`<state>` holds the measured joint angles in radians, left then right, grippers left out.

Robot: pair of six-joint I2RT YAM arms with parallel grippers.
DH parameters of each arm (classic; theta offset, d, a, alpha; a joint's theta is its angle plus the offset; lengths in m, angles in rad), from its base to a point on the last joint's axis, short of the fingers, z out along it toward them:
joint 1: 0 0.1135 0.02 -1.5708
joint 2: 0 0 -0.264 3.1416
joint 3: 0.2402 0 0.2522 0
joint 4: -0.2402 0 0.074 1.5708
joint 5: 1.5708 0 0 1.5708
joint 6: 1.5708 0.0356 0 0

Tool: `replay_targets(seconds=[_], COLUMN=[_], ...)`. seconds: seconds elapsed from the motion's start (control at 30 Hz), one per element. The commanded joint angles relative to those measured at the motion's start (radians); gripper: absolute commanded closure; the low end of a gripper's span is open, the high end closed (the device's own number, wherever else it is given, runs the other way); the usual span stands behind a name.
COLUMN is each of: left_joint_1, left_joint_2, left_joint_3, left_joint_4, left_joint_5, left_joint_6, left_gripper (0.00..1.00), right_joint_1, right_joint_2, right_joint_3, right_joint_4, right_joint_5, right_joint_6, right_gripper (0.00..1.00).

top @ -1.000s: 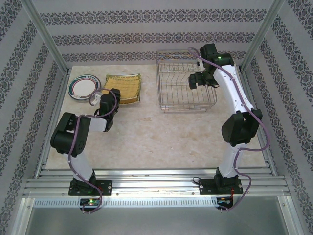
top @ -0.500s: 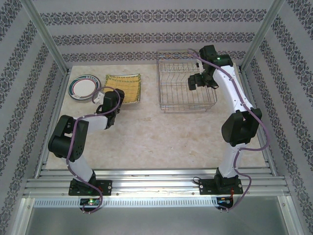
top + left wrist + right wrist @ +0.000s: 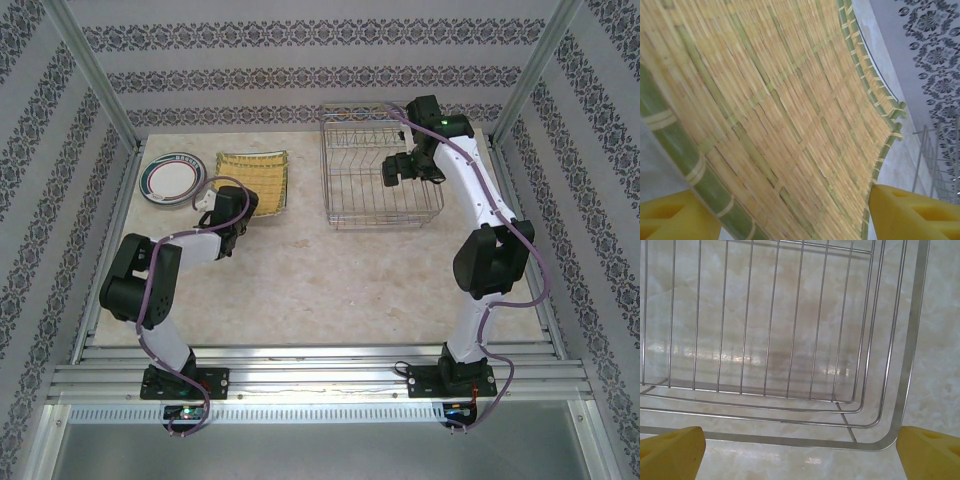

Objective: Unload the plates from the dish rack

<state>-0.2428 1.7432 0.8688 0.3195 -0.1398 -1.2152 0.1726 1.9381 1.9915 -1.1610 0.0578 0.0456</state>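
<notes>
A yellow woven square plate [image 3: 256,178] lies on the table at the back left, beside a round green-banded plate [image 3: 171,180]. My left gripper [image 3: 240,204] sits at the woven plate's near-left edge. In the left wrist view the woven plate [image 3: 790,100] is seen very close, and the gripper [image 3: 795,222] is open, its yellow fingers [image 3: 912,215] wide apart on either side of the plate's near edge. The silver wire dish rack [image 3: 380,180] stands at the back right, with no plates visible in it. My right gripper [image 3: 394,170] hangs open over the rack's corner rim [image 3: 910,340].
The metal frame posts and patterned walls close in the table on three sides. Bare marbled tabletop [image 3: 330,270] stretches between the plates, the rack and the arm bases. The right arm's elbow [image 3: 485,262] juts over the table's right side.
The left gripper's jaws have widened and the fingers have shifted slightly toward the near side at the woven plate's edge; the plate has settled flatter. The right gripper has barely moved over the rack.
</notes>
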Motion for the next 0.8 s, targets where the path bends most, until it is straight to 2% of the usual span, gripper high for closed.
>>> replay_targets(seconds=[0.0, 0.33, 0.57, 0.67, 0.73, 0.77], left_joint_1=[-0.013, -0.012, -0.012, -0.011, -0.013, -0.013], left_joint_2=[0.040, 0.104, 0.083, 0.039, 0.000, -0.023], left_joint_3=[0.055, 0.119, 0.148, 0.161, 0.170, 0.177], left_joint_4=[-0.037, -0.054, -0.115, -0.192, -0.257, -0.299], left_joint_5=[0.004, -0.002, 0.001, 0.010, 0.020, 0.024], left_joint_6=[0.038, 0.060, 0.136, 0.205, 0.261, 0.287], left_gripper=[0.25, 0.25, 0.24, 0.14, 0.02, 0.00], right_joint_1=[-0.002, -0.009, -0.018, -0.025, -0.028, -0.031], right_joint_2=[-0.018, -0.016, -0.024, -0.044, -0.063, -0.074], right_joint_3=[0.003, 0.001, -0.018, -0.036, -0.048, -0.057], right_joint_4=[0.009, 0.012, 0.019, 0.027, 0.036, 0.046], right_joint_5=[-0.024, -0.030, -0.040, -0.049, -0.051, -0.053], right_joint_6=[-0.007, -0.010, -0.013, -0.013, -0.012, -0.012], right_gripper=[0.02, 0.02, 0.02, 0.02, 0.02, 0.02])
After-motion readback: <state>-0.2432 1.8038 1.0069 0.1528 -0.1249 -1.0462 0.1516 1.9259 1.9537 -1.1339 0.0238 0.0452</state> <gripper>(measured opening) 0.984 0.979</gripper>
